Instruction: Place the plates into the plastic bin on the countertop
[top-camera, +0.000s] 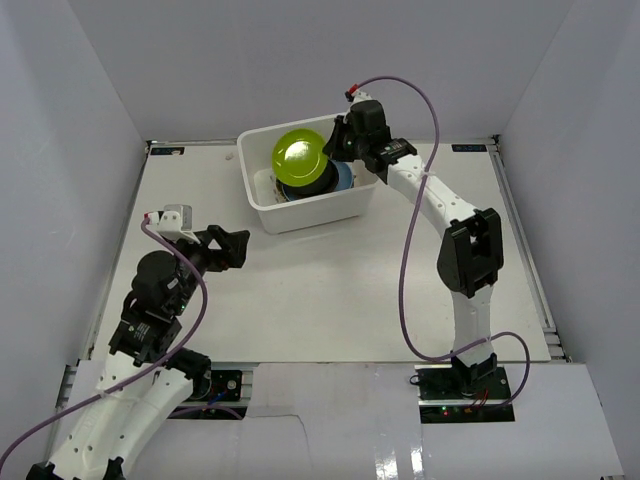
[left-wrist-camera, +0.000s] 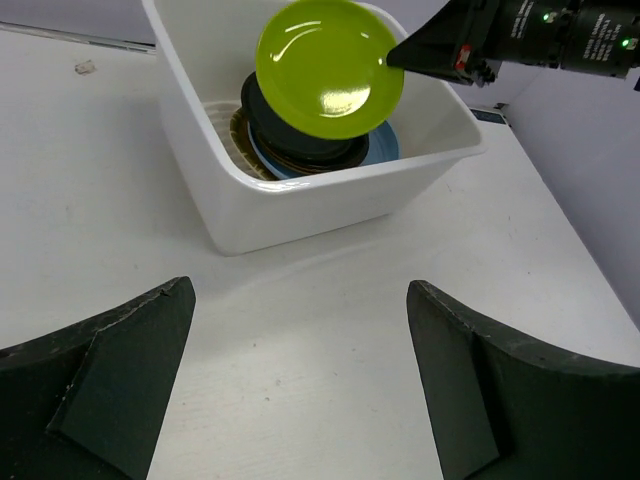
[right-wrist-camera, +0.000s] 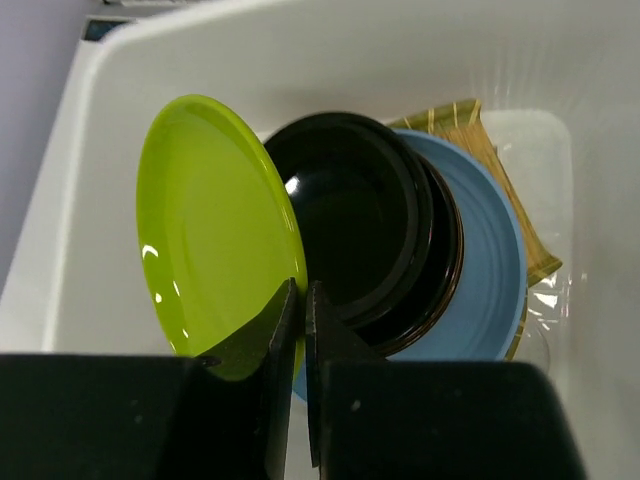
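The white plastic bin stands at the back of the countertop. Inside it lies a stack of plates: glossy black ones on a light blue one, with woven straw-yellow ones underneath. A lime green plate hangs tilted over the stack, and my right gripper is shut on its rim. The same green plate shows above the bin in the left wrist view. My left gripper stands open over bare countertop in front of the bin, with nothing between its fingers.
Pale grey walls enclose the countertop on three sides. Metal edging runs along the right side. The right arm reaches from the near edge to the bin, trailing a purple cable.
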